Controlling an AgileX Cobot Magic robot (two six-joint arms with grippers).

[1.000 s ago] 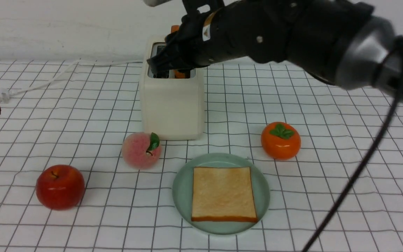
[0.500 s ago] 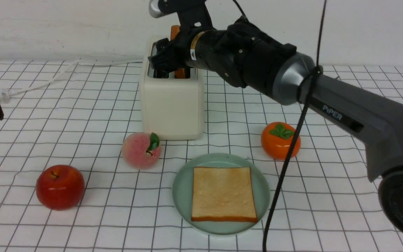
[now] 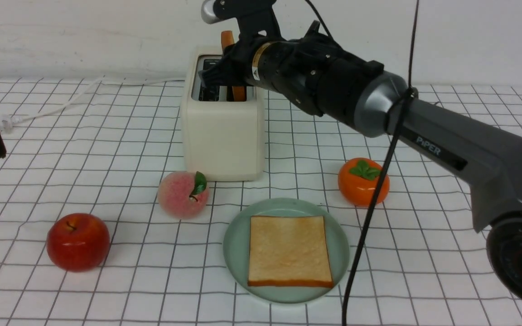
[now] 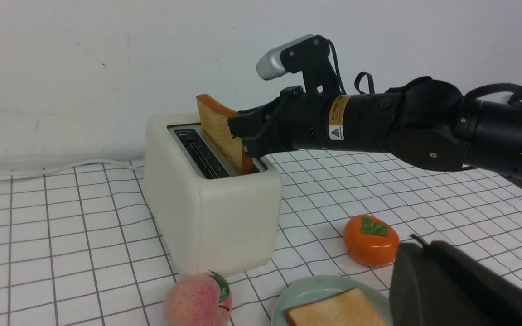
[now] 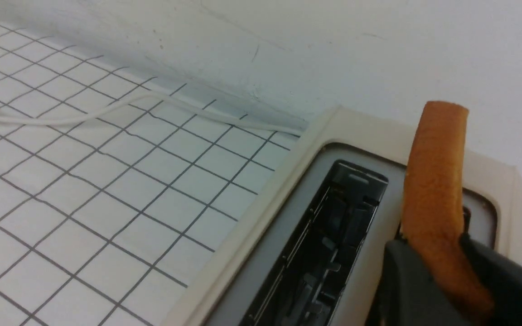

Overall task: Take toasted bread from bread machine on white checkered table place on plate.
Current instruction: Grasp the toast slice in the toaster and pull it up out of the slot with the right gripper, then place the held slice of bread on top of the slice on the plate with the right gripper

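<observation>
- Right wrist view: I have the upright toast slice between my right jaws, one finger along each face, clenched on it as far as I can see.
- That slice stands in one slot of the toaster, its upper part above the rim (the other slot is bare).
- In the left wrist view I see its pale face turned toward the bare slot, my right jaws at the crust edge nearer the plate.
- My left jaws are clenched, well apart from the toaster.
- The other slice lies flat on the plate, on the checkered counter.
- A peach sits between toaster and apple; a persimmon sits near the plate.
</observation>
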